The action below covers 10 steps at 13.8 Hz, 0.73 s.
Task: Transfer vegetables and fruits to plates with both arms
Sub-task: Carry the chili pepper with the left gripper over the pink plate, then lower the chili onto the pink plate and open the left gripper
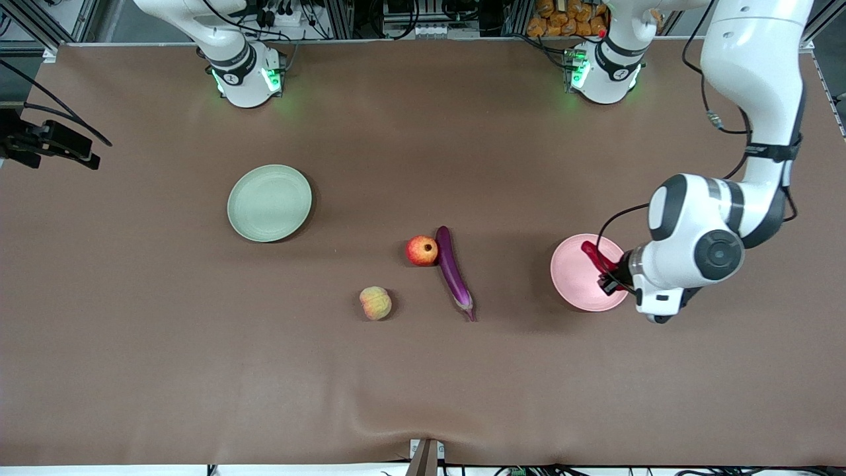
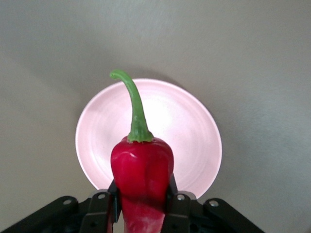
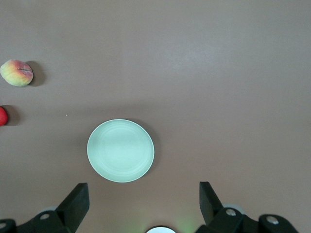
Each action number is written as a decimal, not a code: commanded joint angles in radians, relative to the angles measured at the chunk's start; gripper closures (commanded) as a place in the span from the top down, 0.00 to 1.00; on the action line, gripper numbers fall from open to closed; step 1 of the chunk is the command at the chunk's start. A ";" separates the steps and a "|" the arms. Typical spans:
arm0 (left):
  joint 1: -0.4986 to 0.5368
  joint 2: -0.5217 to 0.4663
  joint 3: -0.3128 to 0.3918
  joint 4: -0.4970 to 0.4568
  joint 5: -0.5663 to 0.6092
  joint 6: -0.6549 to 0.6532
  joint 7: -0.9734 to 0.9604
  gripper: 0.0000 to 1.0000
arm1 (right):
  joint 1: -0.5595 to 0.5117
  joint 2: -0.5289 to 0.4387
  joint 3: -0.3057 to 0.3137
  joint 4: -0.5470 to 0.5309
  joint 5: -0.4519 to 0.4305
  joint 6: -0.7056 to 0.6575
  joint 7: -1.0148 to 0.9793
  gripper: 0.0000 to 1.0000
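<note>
Pinching the shiny red chili pepper (image 2: pixel 142 174), left claw (image 2: pixel 143 204) hovers over the round pale pink plate (image 1: pixel 575 281). Right claw (image 3: pixel 144 204) waits spread above the pale green plate (image 3: pixel 120 150); nothing plated yet.

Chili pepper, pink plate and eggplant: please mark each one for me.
chili pepper (image 2: pixel 142 165), left wrist view, on its red body above the claw.
pink plate (image 1: pixel 574 274), front view, on its bare surface.
eggplant (image 1: pixel 451 266), front view, on its purple middle.
</note>
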 commanded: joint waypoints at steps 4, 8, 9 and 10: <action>-0.011 0.041 -0.001 -0.028 0.056 0.011 -0.138 0.00 | 0.028 -0.004 -0.001 0.002 0.055 -0.009 0.009 1.00; -0.014 0.070 -0.001 -0.042 0.148 0.003 -0.141 0.00 | 0.020 -0.003 -0.004 -0.001 0.057 -0.012 0.011 1.00; -0.015 0.072 -0.003 -0.042 0.162 0.001 -0.140 0.08 | 0.025 -0.003 -0.004 -0.004 0.056 -0.012 0.011 1.00; -0.017 0.072 -0.001 -0.042 0.163 -0.002 -0.137 0.48 | 0.028 -0.001 -0.006 -0.005 0.056 -0.012 0.011 1.00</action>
